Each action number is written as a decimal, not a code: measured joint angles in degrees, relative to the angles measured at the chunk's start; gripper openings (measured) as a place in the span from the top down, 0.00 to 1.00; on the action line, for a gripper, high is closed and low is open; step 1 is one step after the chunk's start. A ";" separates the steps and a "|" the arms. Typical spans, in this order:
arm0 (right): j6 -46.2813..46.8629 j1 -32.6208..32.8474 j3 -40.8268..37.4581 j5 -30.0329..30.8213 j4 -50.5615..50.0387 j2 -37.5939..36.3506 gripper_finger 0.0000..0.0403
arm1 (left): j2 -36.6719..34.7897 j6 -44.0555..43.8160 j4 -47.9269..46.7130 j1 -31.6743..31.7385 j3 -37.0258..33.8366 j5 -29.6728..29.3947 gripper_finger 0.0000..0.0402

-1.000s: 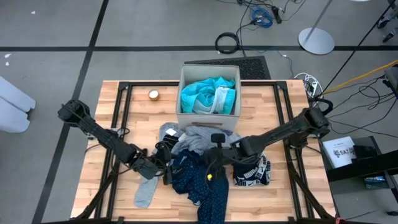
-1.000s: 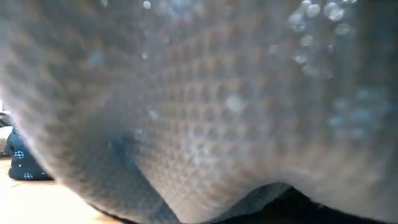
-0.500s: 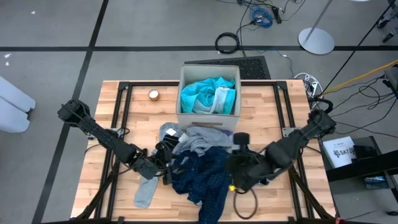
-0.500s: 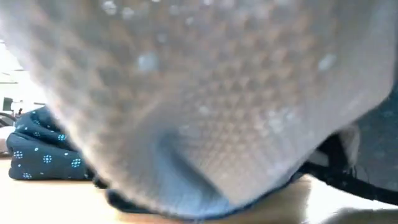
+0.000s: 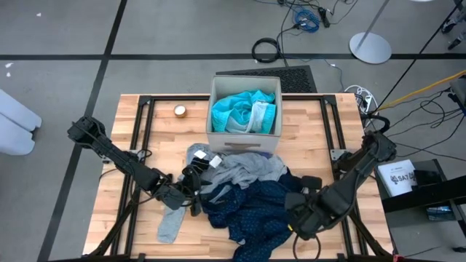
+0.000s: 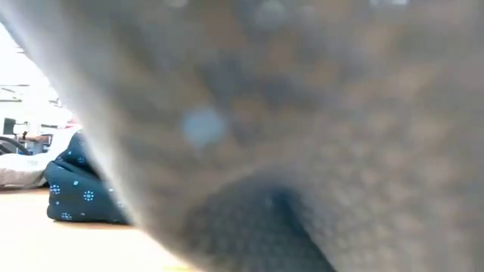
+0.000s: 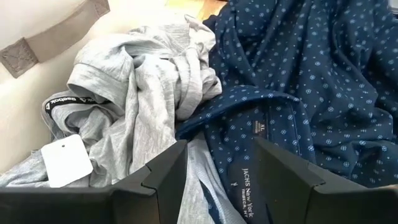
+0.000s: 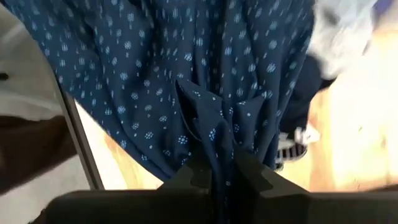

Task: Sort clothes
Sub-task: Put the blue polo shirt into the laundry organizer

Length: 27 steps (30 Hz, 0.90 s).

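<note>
We've got the right gripper (image 8: 222, 171) near the worktop's (image 5: 145, 218) front right, fingers clamped on a bunched fold of the navy shirt (image 5: 255, 211), which spreads across the front middle. Our left gripper (image 7: 214, 174) sits at the pile's left edge, fingers apart, over the grey clothes (image 5: 244, 171) and navy collar. Part of a grey garment (image 5: 170, 224) lies in front of it. The turquoise garment (image 5: 240, 110) is in the box (image 5: 244, 138) at the back.
</note>
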 joint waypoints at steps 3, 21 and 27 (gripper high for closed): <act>-0.03 0.06 -1.44 -2.70 -0.16 0.00 0.91 | 0.00 0.17 0.07 0.00 0.00 0.00 0.53; -25.67 -3.54 -1.68 14.25 16.34 0.17 0.59 | 0.00 1.42 -0.09 -0.09 0.00 0.00 0.53; -33.38 -7.74 -4.61 13.82 24.82 3.10 0.59 | 0.00 1.41 -0.11 -0.09 0.00 0.02 0.53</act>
